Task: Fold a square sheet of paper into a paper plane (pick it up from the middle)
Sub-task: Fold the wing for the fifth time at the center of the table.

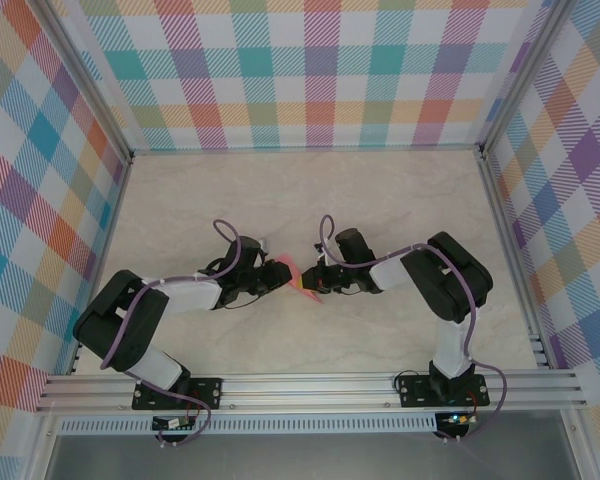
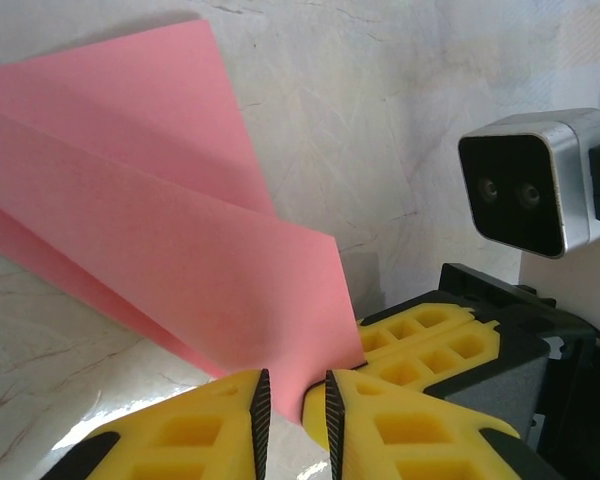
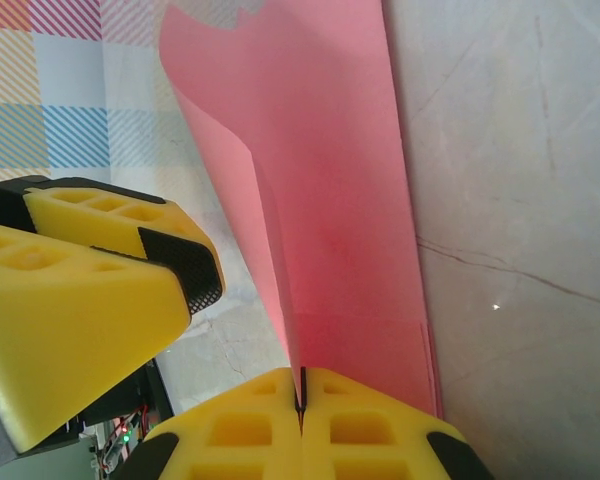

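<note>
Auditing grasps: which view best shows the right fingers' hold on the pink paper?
Right wrist: the right fingers pinch the paper shut. Left wrist shows its folded layers; top external, just a pink sliver.

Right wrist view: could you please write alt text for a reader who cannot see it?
The right gripper is shut on a folded salmon-pink sheet of paper, which rises up the frame from its yellow fingers. The left gripper is close at the left, and a pale marbled table is at the right.
</note>
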Robot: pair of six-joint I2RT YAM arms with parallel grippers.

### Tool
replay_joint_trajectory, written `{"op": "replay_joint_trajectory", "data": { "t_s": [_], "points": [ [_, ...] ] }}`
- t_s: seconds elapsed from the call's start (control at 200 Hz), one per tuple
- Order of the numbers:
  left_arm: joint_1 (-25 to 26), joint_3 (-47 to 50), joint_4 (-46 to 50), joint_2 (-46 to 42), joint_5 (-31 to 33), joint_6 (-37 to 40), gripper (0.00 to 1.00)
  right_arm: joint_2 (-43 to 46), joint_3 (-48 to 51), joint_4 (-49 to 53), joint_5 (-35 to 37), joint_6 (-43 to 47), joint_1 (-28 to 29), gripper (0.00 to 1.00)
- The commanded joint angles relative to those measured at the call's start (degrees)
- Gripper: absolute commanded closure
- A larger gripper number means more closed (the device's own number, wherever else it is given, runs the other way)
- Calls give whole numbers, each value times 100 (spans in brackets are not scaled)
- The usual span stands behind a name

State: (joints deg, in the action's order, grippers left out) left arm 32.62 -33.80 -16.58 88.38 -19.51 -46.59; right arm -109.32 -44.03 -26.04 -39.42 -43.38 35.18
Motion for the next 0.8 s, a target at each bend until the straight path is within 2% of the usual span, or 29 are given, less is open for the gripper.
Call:
{"op": "replay_joint_trajectory", "data": {
  "t_s": [0.0,0.795],
  "points": [
    [92,69,-240,92,-62,165,77,-141,-135,20,-123,-89,-46,100],
    [112,68,-416,347,-46,270,79,-342,-292,225,-343,-243,-99,100]
  ]
}}
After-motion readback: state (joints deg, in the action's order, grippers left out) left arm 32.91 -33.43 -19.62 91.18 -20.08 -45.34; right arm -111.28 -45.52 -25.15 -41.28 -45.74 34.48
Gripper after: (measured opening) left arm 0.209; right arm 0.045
